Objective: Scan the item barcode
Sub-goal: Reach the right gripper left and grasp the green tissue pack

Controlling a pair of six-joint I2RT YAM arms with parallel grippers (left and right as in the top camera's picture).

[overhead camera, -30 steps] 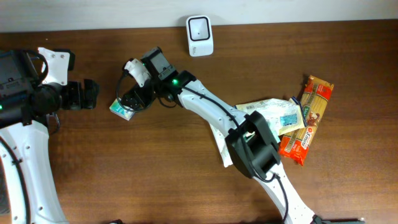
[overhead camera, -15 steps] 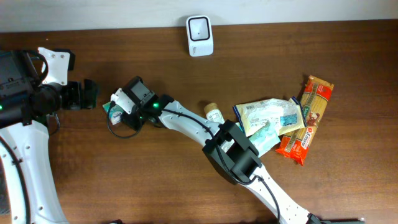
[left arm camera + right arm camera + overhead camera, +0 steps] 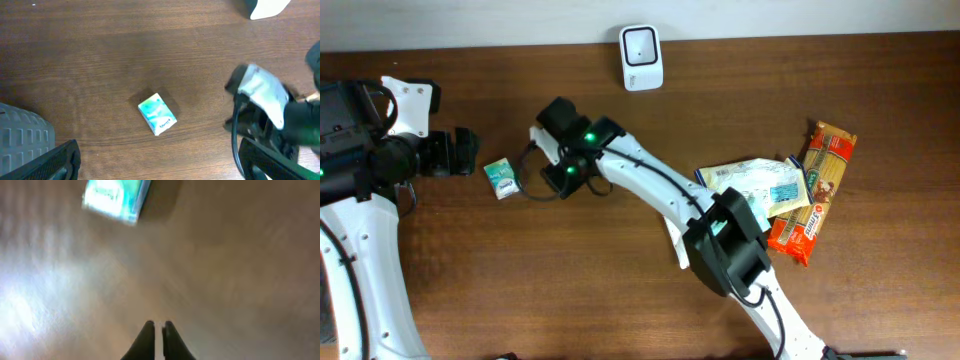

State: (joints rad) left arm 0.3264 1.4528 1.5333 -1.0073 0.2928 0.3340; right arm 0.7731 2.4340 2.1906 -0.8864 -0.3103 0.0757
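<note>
- One teal box on the desk, between left tool and right tool.
- One scanner; one packet pile.
- Left tool released; right tool clenched, empty.

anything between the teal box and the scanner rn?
Yes. In the overhead view, the right arm lies across the straight line from the box to the scanner. The right gripper sits beside the box, jaws shut and empty. The rest of that path is bare table.
</note>
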